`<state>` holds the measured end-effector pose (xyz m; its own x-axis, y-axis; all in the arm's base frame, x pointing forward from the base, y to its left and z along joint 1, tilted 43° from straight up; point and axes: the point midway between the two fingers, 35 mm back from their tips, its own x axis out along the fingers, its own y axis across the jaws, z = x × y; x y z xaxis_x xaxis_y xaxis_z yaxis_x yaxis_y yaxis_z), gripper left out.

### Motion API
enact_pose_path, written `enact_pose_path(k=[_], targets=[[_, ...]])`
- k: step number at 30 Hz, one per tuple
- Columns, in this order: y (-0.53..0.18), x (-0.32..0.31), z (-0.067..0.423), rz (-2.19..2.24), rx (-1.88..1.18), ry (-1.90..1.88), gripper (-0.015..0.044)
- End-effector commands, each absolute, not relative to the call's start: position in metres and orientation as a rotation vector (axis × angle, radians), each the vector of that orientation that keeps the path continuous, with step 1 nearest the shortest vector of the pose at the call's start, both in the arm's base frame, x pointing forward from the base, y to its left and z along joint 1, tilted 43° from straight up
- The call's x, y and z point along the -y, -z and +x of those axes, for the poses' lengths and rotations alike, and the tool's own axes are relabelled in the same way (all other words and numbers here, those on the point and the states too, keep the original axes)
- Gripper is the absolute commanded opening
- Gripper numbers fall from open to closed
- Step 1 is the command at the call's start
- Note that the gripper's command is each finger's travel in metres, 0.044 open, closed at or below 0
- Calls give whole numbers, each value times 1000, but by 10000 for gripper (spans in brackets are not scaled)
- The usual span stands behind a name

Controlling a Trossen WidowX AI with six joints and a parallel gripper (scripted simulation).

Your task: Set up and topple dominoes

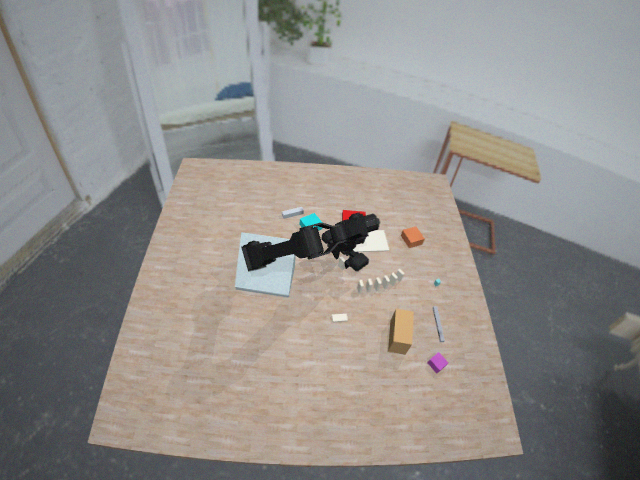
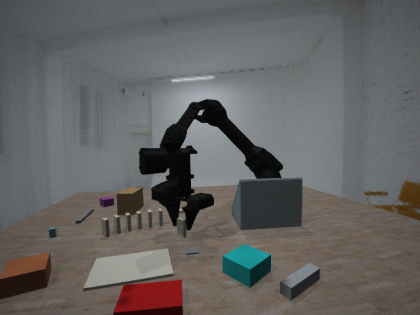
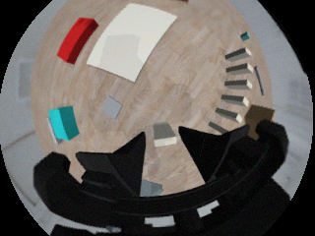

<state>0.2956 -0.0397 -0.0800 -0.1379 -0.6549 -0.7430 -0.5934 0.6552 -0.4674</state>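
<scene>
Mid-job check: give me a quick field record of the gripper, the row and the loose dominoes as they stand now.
gripper: low over the table, fingers part closed
between fingers: one upright domino; contact cannot be told
row: six dominoes standing, evenly spaced, untouched
upright domino vs row: off the row's near end, set apart and out of line
spare domino: lying flat, away from the row
push: not yet done, row standing
</scene>
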Motion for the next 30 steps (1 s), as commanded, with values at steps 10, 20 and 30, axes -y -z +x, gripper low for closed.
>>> enact_pose_path(k=[10,20,30], targets=[[80,40,296,-1003,-1814,73,107],[2,-33,316,-993,-1812,64,107],[-28,-42,318,-953,-1802,116,107]])
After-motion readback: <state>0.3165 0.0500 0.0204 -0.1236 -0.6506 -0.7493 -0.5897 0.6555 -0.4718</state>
